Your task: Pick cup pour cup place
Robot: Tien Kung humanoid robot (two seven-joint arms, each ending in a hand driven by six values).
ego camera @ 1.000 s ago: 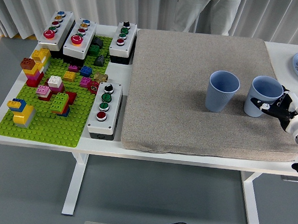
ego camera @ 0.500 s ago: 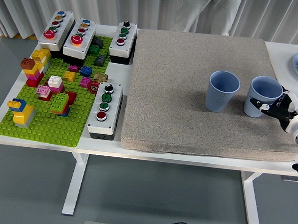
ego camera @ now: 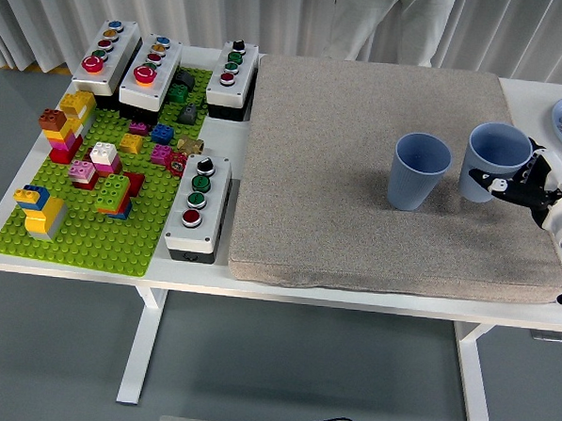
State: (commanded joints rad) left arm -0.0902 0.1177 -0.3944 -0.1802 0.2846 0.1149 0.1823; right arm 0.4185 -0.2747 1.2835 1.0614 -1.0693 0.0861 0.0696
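Gripping right blue cup (ego camera: 496, 160), right hand (ego camera: 526, 185), second blue cup (ego camera: 419, 171) just beside.

The right hand (ego camera: 532, 184) comes in from the right edge, its fingers (ego camera: 505, 187) wrapped around a blue ribbed cup (ego camera: 493, 161) held upright over the grey mat (ego camera: 356, 224). A second blue cup (ego camera: 419, 171) stands just beside it — both open-mouthed.

Robotics laboratory test bench: a white height-adjustable table (ego camera: 287, 284) carries a grey foam mat (ego camera: 361, 130), push-button control boxes (ego camera: 198, 202) and a green brick baseplate (ego camera: 91, 229), before a pale curtain (ego camera: 46, 10), on grey flooring.
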